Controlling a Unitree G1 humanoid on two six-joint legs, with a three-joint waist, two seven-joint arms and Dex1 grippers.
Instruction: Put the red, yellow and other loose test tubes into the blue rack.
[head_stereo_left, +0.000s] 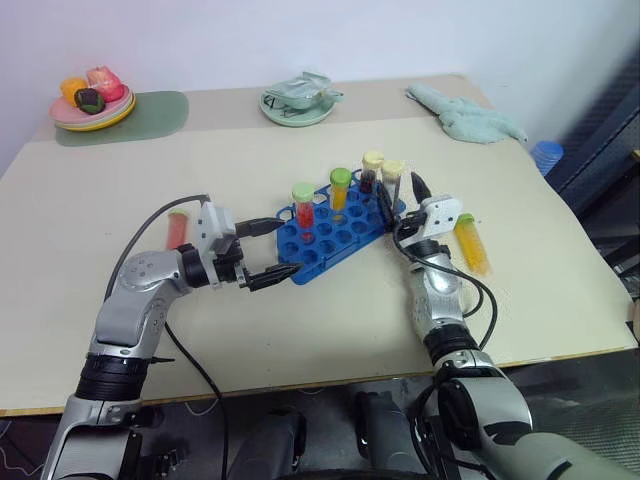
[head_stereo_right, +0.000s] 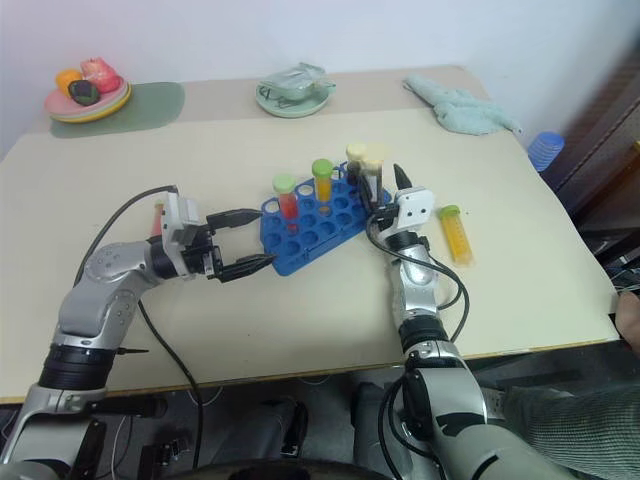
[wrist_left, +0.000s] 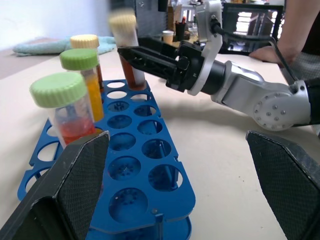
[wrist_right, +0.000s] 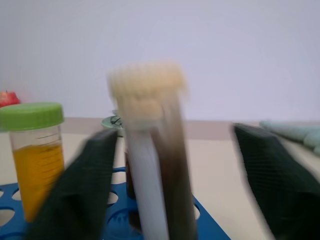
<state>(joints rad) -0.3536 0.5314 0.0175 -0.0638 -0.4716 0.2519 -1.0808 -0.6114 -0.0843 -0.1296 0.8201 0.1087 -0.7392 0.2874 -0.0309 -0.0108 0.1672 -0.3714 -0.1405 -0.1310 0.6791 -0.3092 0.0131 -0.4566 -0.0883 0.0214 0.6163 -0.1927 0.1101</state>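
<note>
Left eye view gives you the whole beige table (head_stereo_left: 330, 320), so read it from your near edge outward. Nearest, at about 8 o'clock from the middle of the table, you see the left gripper (head_stereo_left: 268, 253). Its two black fingers stand wide apart and hold nothing, and they point at the near left end of the bright blue plastic rack with round holes (head_stereo_left: 325, 240). The lower fingertip is just beside that end; I cannot tell if it touches.

At about 2 o'clock you find the right gripper (head_stereo_left: 400, 196), at the far right end of the rack. Its fingers are spread, one on each side of the cream-capped tube with dark brown liquid (head_stereo_left: 393, 183), and in the right wrist view there is a gap between each finger and this tube, so it does not grip it. The tube stands in a hole of the rack, a little tilted.

The rack lies near the middle of the table, diagonal, from near left to far right. In it stand also a green-capped tube with red liquid (head_stereo_left: 303, 207), a green-capped tube with orange-yellow liquid (head_stereo_left: 340, 189) and a yellow-capped dark tube (head_stereo_left: 371, 170).

Two tubes lie loose on the table: a red tube (head_stereo_left: 179, 229) at 9 o'clock from the rack, and a green-capped yellow tube (head_stereo_left: 471, 243) at 3 o'clock, just beside the right gripper's wrist.

Far away, at 11 o'clock, is a plate with toy food (head_stereo_left: 92, 105) on a green mat (head_stereo_left: 150, 115); at 12 o'clock a pale green dish (head_stereo_left: 298, 103); at 1 o'clock a light green cloth (head_stereo_left: 468, 115).
</note>
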